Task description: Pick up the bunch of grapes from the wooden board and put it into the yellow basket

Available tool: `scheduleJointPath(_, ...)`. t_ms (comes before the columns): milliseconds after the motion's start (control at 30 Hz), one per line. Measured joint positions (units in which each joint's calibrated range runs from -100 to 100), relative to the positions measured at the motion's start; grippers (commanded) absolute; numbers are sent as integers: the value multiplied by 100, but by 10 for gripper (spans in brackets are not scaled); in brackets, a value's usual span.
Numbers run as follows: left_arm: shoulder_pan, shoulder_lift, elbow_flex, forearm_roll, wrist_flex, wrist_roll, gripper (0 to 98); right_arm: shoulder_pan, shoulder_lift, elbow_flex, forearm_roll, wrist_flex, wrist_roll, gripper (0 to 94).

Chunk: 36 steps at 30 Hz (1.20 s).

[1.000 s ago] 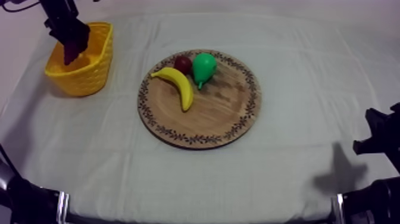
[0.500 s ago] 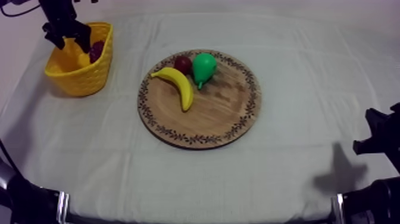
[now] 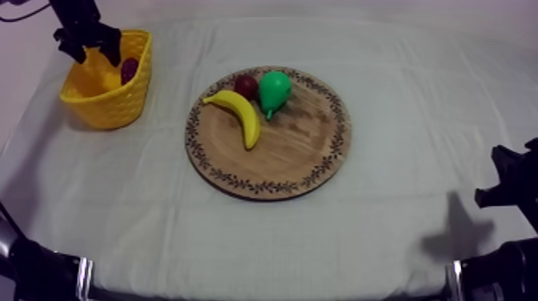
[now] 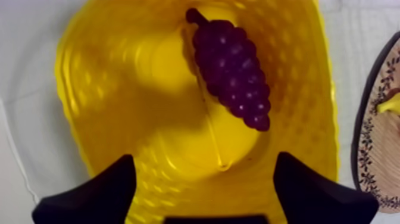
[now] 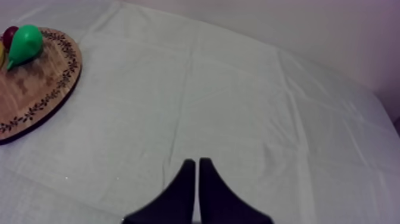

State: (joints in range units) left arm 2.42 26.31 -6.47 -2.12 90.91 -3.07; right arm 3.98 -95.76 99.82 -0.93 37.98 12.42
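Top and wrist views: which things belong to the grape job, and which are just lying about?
Job: bunch of grapes, in the yellow basket; wooden board; left gripper, open above the basket.
Lying about: banana, pear and small red fruit on the board; right gripper, shut over the cloth.

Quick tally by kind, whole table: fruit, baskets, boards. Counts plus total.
toy fruit: 4 (banana, pear, small red fruit, bunch of grapes)
yellow basket: 1
wooden board: 1
total: 6
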Motion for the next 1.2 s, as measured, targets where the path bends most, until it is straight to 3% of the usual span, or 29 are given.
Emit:
scheduleJointPath(600,26,-1833,1484,49,-794,262,516,0,0,0,0,0,0,3)
scheduleJointPath(1200,137,-4821,3966,37,-2190,446,215,0,0,0,0,0,-3,3)
